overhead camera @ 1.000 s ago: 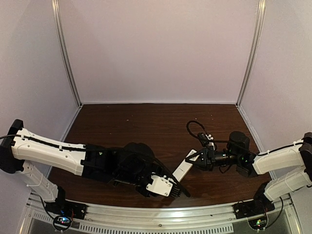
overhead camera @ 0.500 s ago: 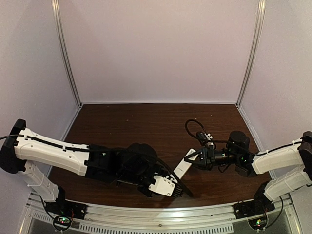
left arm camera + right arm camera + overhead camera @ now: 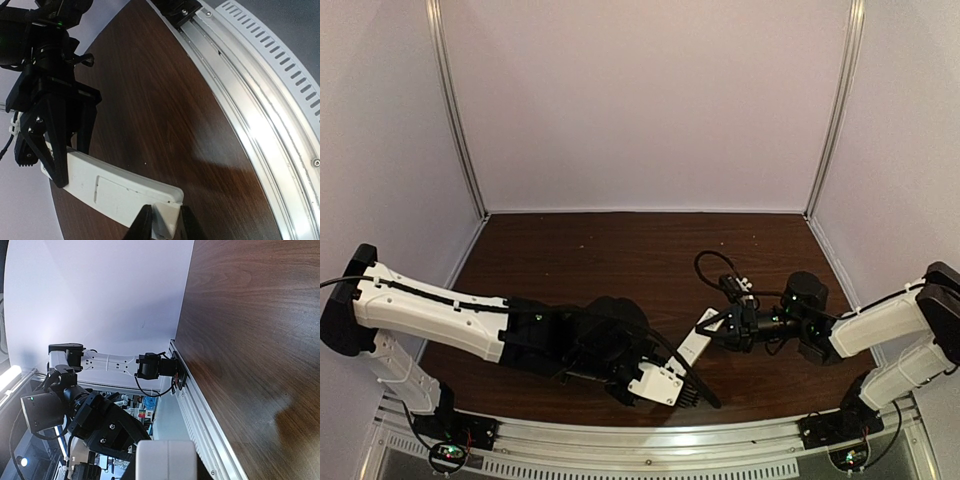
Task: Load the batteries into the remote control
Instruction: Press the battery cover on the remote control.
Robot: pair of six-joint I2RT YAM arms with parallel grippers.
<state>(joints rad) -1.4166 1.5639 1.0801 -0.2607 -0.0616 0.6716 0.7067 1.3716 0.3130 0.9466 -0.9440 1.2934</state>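
Remote control: the slim white bar (image 3: 693,347) is held between the two hands over the front half of the counter (image 3: 580,260), a little right of the middle and close to the front edge.
Lie of the remote: slanted, with its near end toward the front edge and its far end toward the right edge and the back.
Upturned face: in the left wrist view the bar (image 3: 110,185) shows a plain white side with a thin rectangular panel outline. No buttons show on it.
Height: the left wrist view shows it raised off the wood, with a soft shadow on the counter beside it.
Left hand: the hand (image 3: 682,370) is clamped on the near end of the remote. In its own camera (image 3: 164,220) the two dark fingers press against either side of the white end.
Right hand: the hand (image 3: 712,328) is closed on the far end. From the left wrist view (image 3: 70,165) its black fingers straddle that end, one on each side.
Right wrist view: the end of the remote (image 3: 167,460) fills the bottom middle of the view as a white block. The fingers themselves hardly show there.
Arms: both reach in low from the front corners and meet at the remote.
Rail: an aluminium rail (image 3: 620,440) runs along the front edge of the counter.
Walls: pale enclosure walls (image 3: 640,100) stand at the back and along both sides.
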